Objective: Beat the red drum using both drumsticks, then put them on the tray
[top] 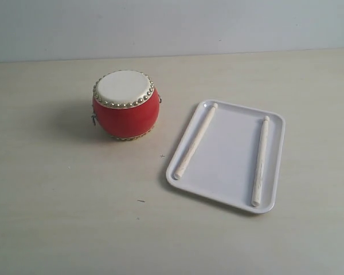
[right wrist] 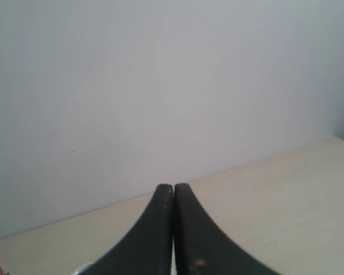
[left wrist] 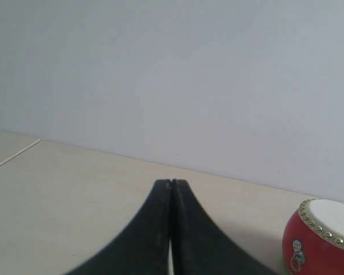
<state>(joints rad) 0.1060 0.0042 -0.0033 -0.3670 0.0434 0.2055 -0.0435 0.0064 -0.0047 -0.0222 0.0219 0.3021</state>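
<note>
Drum (top: 125,105) stands upright on worktop (top: 74,217), just beside tray (top: 229,154). L stick (top: 195,140) and R stick (top: 260,161) lie in tray, well apart, one per side, prob. so each arm reaches its own. L fingers (left wrist: 157,220) and R fingers (right wrist: 155,226) are pressed together, empty, out of exterior view.

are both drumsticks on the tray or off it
On it. The left drumstick and right drumstick lie on the white tray, apart from each other.

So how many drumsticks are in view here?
2. Both lie on the white tray, right of the red drum in the exterior view: one drumstick along the tray's left side, the other drumstick near its right side, not touching. None seems hidden.
</note>
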